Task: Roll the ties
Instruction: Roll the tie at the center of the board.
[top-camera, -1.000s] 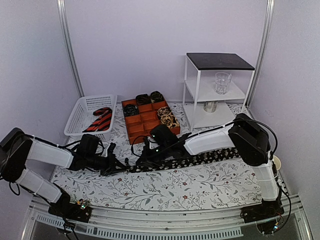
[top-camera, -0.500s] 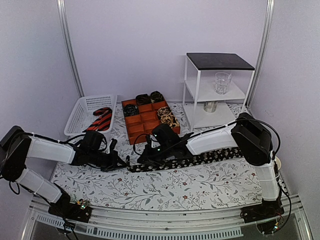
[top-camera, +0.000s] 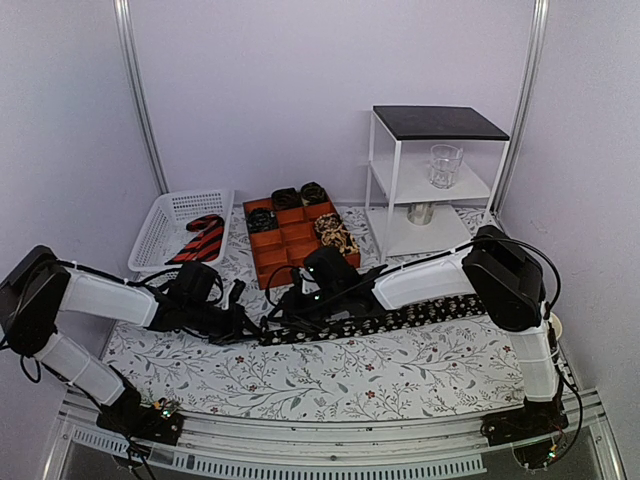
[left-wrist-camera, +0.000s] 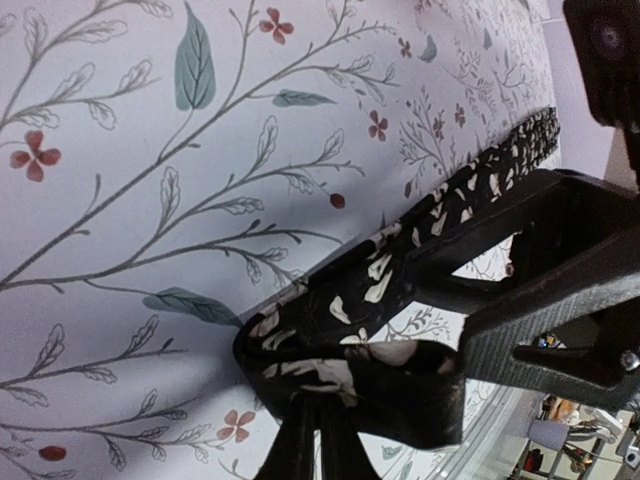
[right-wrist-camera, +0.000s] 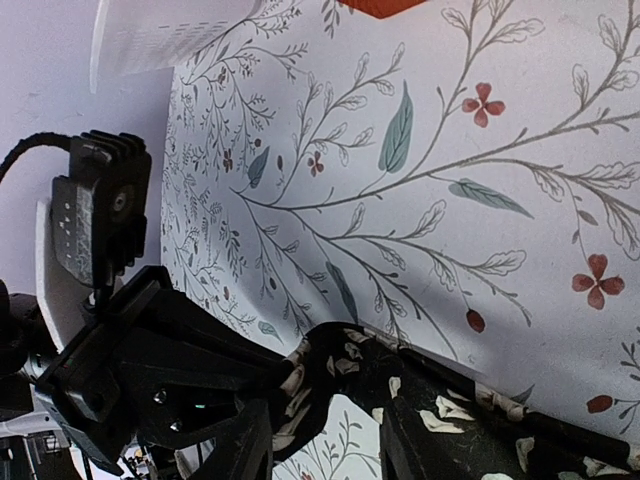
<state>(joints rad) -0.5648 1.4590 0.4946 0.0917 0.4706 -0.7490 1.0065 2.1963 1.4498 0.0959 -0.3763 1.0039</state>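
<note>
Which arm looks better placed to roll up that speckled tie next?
Probably the left: its gripper pinches the folded-over end of the tie, ready to turn it over. The right gripper sits beside that fold, fingers apparently apart.

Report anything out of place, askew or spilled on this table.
Nothing spilled or broken. The brown patterned tie in the orange tray sprawls loosely across dividers, unlike the tight coils behind it. The long tie lies unrolled, one end folded over at the left pincer.
</note>
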